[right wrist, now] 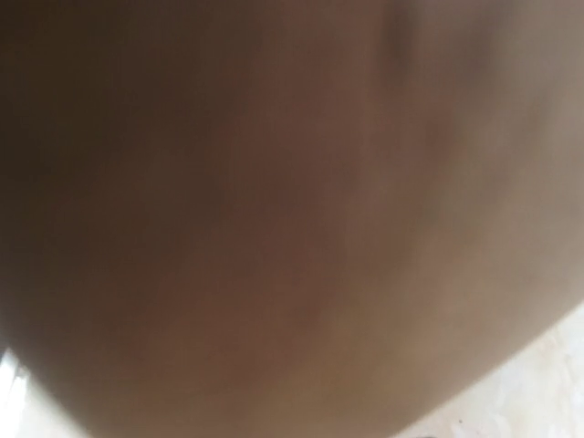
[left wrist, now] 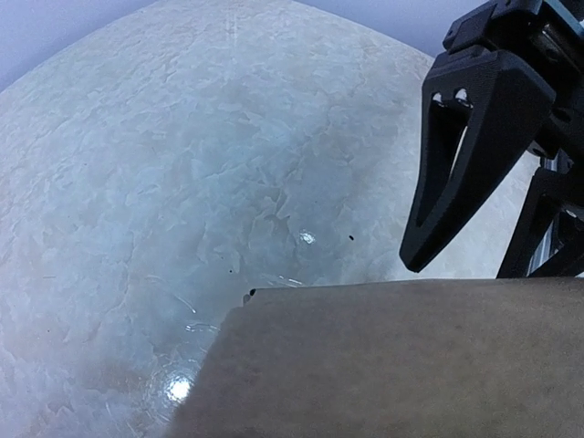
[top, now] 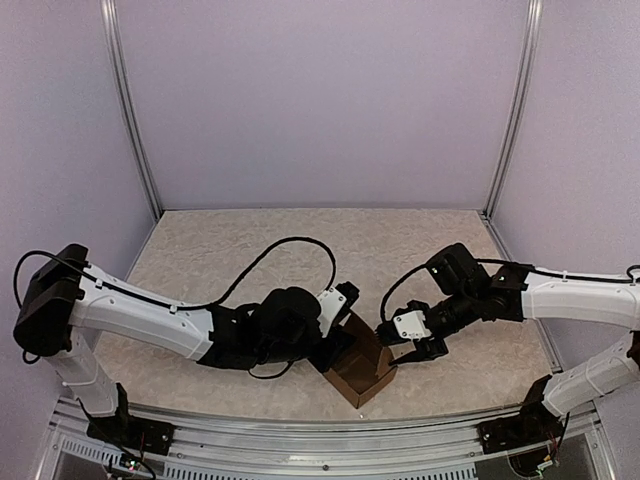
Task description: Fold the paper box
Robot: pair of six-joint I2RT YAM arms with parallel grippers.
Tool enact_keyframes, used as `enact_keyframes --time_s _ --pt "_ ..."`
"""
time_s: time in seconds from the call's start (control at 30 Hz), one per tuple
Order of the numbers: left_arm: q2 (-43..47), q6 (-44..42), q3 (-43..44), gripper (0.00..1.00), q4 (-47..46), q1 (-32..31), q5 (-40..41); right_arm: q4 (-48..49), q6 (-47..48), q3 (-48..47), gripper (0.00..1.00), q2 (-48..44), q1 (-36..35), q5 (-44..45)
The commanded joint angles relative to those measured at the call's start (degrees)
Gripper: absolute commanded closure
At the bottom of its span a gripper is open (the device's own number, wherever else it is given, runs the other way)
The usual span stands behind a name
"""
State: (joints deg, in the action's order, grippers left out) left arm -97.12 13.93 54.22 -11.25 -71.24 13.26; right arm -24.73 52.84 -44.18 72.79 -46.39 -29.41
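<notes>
**Item: paper box, part-folded, mid-assembly**

Location: the paper box (top: 362, 372) stands on the pale, mottled worktop (top: 250, 240), close to its near edge and between the two arms.

Condition: plain brown cardboard. The walls are already raised into a small squarish shell, and the top is open with a dark hollow showing. In my judgement the bulk of the forming is done. What is left looks like tucking and closing the upper flaps, though I cannot make out tabs or locks from here.

Left gripper (top: 338, 335): it is at the box's left wall. Its wrist view shows one flat brown panel across the bottom, and a black gripper finger at the upper right. I cannot tell whether this gripper's own jaws are clamped or released.

Right gripper (top: 412, 348): it is at the box's right wall. Its wrist view is filled with blurred cardboard pressed close to the lens. Its jaws are part open.

Count:
- box, one
- arms, two
- grippers, two
- worktop, one
- loose sheets or spare boxes, none seen
</notes>
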Motion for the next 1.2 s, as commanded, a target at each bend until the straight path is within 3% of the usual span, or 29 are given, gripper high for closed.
enact_keyframes --time_s 0.0,0.3,0.63,0.93,1.17 --pt "-0.6 1.9 3.4 0.73 6.4 0.2 -4.4 -0.9 -0.7 0.2 0.44 -1.3 -0.5 2.1" --pt "-0.6 2.7 2.9 0.7 7.4 -0.3 -3.3 -2.2 -1.2 -1.1 0.44 -1.2 -0.5 2.0" --pt "5.9 3.2 -11.5 0.62 0.8 -4.5 5.0 -5.4 2.0 -1.6 0.39 -1.1 -2.1 1.9" --pt "17.7 14.2 -23.0 0.56 6.2 -8.0 14.6 -5.4 5.3 -0.1 0.38 2.3 -11.5 14.1" --pt "27.9 21.5 -25.9 0.43 6.0 -7.9 22.5 -3.1 3.0 -0.2 0.38 8.1 -13.5 17.8"
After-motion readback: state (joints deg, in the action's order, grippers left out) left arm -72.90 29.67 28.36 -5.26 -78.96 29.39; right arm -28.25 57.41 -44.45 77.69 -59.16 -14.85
